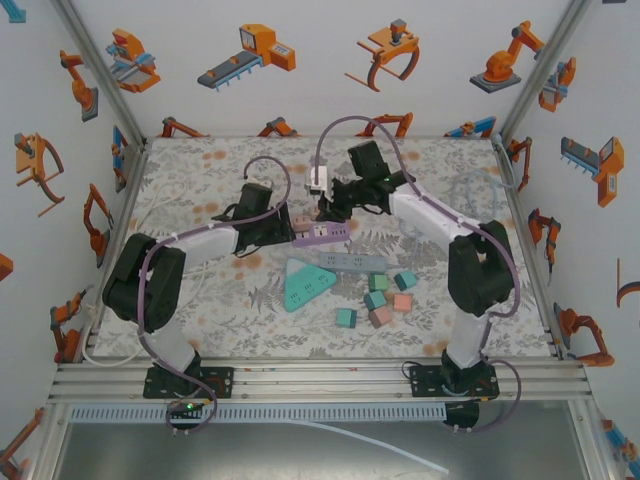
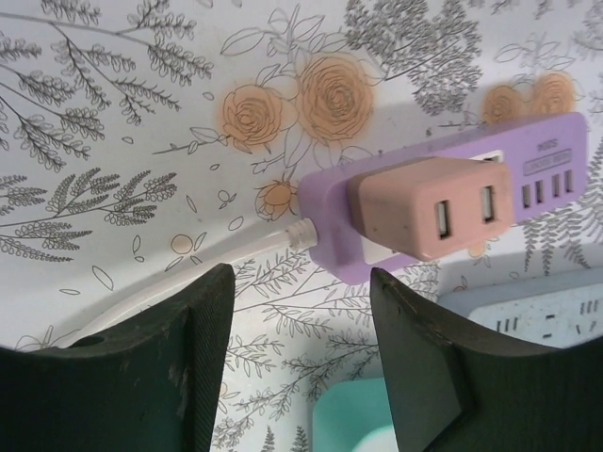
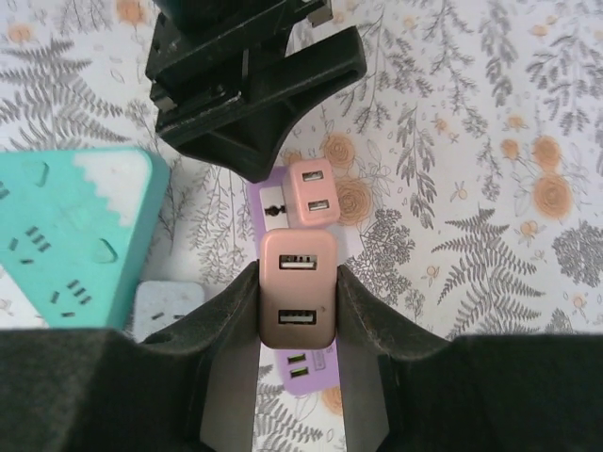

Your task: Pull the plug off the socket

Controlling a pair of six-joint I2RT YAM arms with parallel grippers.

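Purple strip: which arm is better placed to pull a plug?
Left. The right hand is shut on a pink plug already pulled off and held above the purple strip. The left hand is open, with the other pink plug ahead of its fingertips, not between them.

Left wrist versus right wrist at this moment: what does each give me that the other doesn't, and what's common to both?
Left wrist: the left gripper standing open, and the white cord leaving the end of the purple power strip. Right wrist: the right gripper shut on the held pink adapter, plus the socket face of the teal triangular strip. Both: the purple power strip with the seated pink adapter on it.
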